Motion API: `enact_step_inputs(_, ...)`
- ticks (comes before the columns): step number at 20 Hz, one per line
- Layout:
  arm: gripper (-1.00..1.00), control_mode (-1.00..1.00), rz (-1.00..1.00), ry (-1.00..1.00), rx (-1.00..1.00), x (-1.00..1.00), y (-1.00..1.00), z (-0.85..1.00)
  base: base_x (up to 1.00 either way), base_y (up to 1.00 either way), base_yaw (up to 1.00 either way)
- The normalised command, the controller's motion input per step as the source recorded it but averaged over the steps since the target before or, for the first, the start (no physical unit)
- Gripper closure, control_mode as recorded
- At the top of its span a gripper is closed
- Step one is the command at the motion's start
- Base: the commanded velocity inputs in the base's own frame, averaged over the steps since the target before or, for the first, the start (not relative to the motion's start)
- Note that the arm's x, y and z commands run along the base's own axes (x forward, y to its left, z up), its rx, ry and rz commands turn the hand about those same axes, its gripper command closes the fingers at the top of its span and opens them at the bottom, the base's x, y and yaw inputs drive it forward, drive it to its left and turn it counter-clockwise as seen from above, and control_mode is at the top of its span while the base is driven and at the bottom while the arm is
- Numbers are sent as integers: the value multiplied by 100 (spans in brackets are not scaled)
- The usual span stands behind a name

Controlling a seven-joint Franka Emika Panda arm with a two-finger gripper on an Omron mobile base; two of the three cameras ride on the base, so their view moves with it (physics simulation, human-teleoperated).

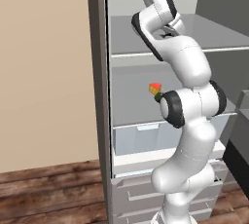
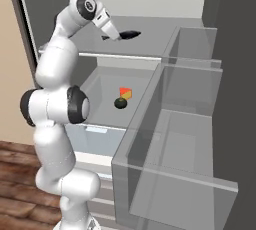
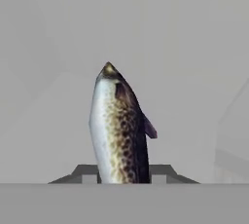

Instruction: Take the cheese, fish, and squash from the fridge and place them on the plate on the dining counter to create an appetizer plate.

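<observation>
The fish (image 2: 129, 35) lies on the upper shelf (image 2: 145, 31) of the open fridge (image 1: 99, 72), with the gripper (image 2: 114, 34) reaching in over that shelf and set around its body. In the hand view the fish (image 3: 119, 125) runs straight away from the camera, head far, and its body sits between the two finger tips (image 3: 86, 174), which press close on either side; the gripper looks closed on the fish, narrow. Bare shelf lies all around the fish, with the pale back wall well beyond its head and the shelf's front edge (image 2: 120, 55) just below the hand. On the shelf below, the cheese (image 2: 125, 93) and the squash (image 2: 120, 103) sit just beside each other near the middle, well apart from the fish. The door bins (image 2: 190, 104) stand to the right of the opening. The drawer (image 1: 138, 138) is under the lower shelf.
</observation>
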Motion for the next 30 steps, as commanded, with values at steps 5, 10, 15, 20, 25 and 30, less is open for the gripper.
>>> enact_step_inputs(5, 100, -100, 1, -21, 0, -100, -16, -30, 0, 0, 0)
enact_step_inputs(10, 100, -100, 3, -47, -1, -100, 0, -41, 0, 0, 0)
enact_step_inputs(15, 100, -100, 5, -32, 0, -100, 0, -11, 0, 0, 0)
enact_step_inputs(20, 100, -100, 1, -8, 0, -100, 0, 3, 0, 0, 0)
enact_step_inputs(25, 100, -100, 0, 0, -1, -100, 2, 8, 0, 0, 0)
enact_step_inputs(30, 100, -100, 1, 1, -3, -100, 17, 6, 0, 0, 0)
